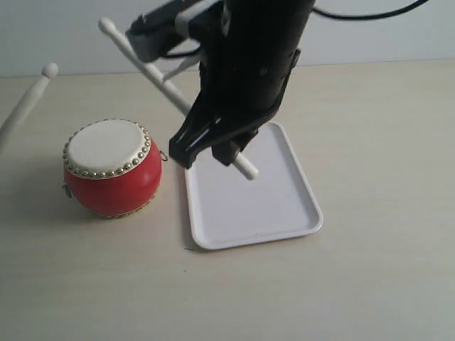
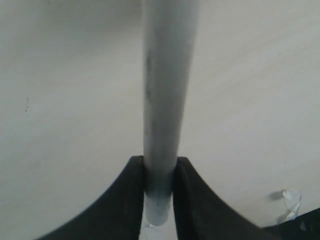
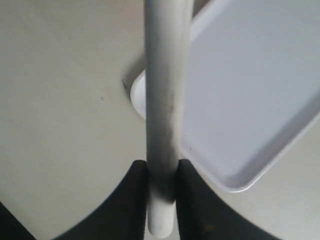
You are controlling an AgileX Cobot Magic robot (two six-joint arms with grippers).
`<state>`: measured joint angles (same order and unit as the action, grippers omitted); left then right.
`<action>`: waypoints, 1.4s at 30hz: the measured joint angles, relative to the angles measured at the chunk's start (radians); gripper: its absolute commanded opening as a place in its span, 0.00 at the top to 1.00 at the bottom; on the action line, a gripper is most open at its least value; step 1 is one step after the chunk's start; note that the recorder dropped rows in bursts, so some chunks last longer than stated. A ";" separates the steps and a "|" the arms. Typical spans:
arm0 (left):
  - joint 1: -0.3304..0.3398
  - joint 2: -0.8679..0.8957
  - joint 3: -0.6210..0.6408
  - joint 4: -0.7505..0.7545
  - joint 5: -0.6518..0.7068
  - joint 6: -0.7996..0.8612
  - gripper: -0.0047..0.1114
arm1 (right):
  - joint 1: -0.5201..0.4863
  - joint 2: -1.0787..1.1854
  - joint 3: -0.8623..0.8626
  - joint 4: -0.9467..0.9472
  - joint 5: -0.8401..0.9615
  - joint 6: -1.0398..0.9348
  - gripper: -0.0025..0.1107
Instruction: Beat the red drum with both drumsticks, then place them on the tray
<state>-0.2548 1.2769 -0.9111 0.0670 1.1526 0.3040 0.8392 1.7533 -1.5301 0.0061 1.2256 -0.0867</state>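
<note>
The red drum [image 1: 111, 167] with its cream top stands on the table, left of the white tray [image 1: 249, 206]. My right gripper [image 1: 210, 150] hangs over the tray's near-left edge, shut on a drumstick [image 1: 142, 64]. That stick's round tip points up and to the left, above the drum, and its butt end sticks out over the tray. In the right wrist view the gripper [image 3: 161, 175] pinches the drumstick [image 3: 162, 100] beside the tray [image 3: 250, 90]. The other drumstick [image 1: 25, 103] slants in from the left edge. My left gripper [image 2: 160, 175] is shut on this drumstick [image 2: 162, 100] over bare table.
The pale wooden table [image 1: 370, 284] spreads around the drum and the tray. A pale wall runs along the back. My right arm's black body [image 1: 249, 57] fills the upper middle of the exterior view. A small scrap of clear tape [image 2: 290, 202] lies on the table.
</note>
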 measured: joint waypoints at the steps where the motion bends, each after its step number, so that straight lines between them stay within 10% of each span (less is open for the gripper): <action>1: 0.000 -0.017 0.000 0.001 0.005 -0.003 0.96 | 0.003 0.036 0.000 0.000 0.000 0.000 0.98; 11: 0.000 -0.066 0.000 0.001 0.062 -0.044 0.96 | 0.021 0.313 0.000 -0.030 -0.002 0.004 0.98; 21: 0.000 -0.043 0.000 -0.053 0.049 -0.046 0.96 | 0.021 0.061 0.000 -0.065 -0.006 0.008 0.98; 42: -0.007 0.452 -0.084 -0.067 0.014 -0.065 0.96 | 0.021 -0.097 0.000 -0.115 -0.002 0.033 0.98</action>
<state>-0.2621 1.7286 -0.9954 0.0000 1.1666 0.2389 0.8602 1.6567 -1.5301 -0.1089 1.2240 -0.0535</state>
